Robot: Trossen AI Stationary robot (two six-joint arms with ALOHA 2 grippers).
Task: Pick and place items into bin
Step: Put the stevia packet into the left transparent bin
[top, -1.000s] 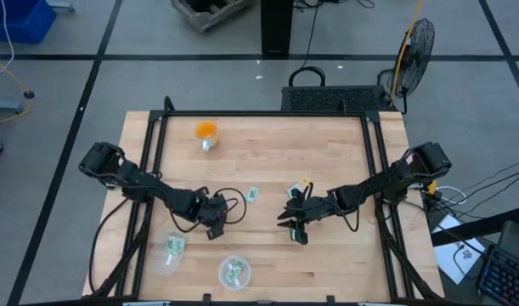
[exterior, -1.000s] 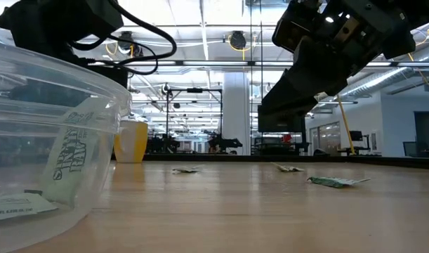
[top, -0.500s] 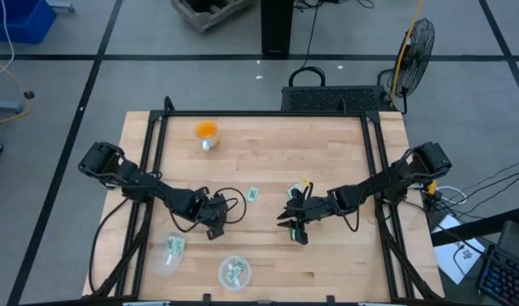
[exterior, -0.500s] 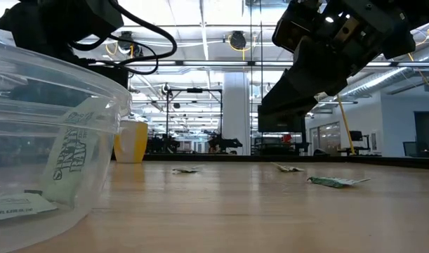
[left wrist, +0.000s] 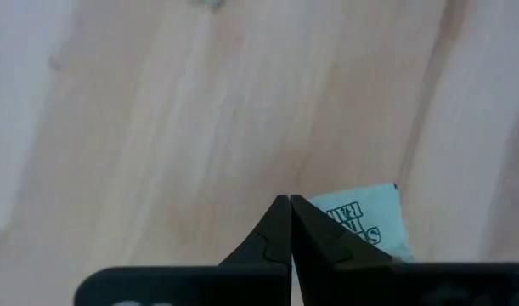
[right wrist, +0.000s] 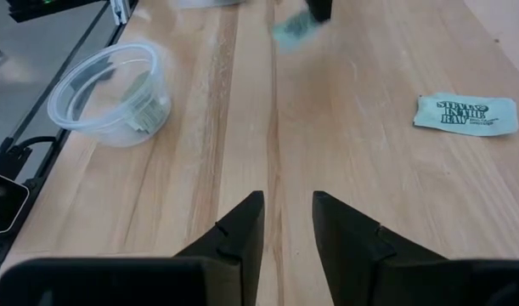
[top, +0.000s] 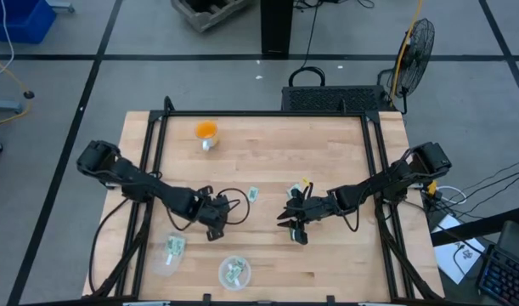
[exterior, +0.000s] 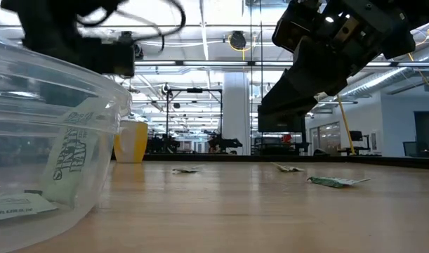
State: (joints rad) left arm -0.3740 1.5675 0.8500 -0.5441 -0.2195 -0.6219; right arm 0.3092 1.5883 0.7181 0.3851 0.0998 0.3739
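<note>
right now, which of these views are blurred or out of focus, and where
Low view: the clear bin fills the near left, distorted by closeness, and the left arm above it is motion-smeared. Right wrist view: a green packet in the left gripper is a blur, while the packet lying on the table reads sharply. Left wrist view: the wood is soft, the packet at the shut fingertips clear.

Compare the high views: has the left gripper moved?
Yes, slightly. The left gripper, shut on a packet, has shifted a little away from the mug.

Two bins (top: 234, 272) sit on the desk (top: 267, 153) near its front edge; loose packets (top: 253, 195) lie behind the bins, mid-desk.
</note>
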